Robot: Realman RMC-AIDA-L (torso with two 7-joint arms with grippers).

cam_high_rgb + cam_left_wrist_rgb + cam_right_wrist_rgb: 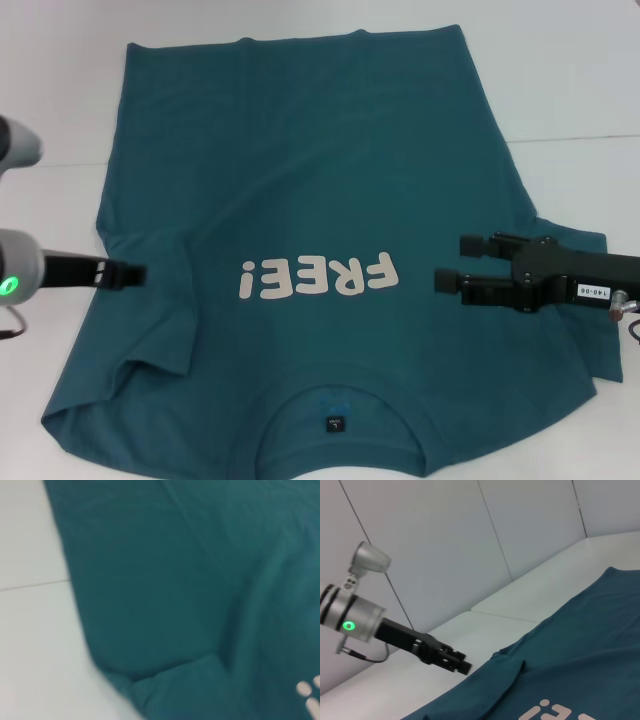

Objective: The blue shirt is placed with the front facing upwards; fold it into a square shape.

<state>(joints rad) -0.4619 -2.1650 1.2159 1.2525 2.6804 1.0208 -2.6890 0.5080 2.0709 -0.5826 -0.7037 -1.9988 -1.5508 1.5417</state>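
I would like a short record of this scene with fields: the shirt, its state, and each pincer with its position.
shirt: the blue shirt, spread on the white table
side up: front, with the FREE! print showing
collar: at the near edge, toward the robot
left sleeve: folded in over the body
left pincer: at the shirt's left edge, over the folded sleeve
right pincer: open, above the shirt's right side, level with the print
fold: barely begun
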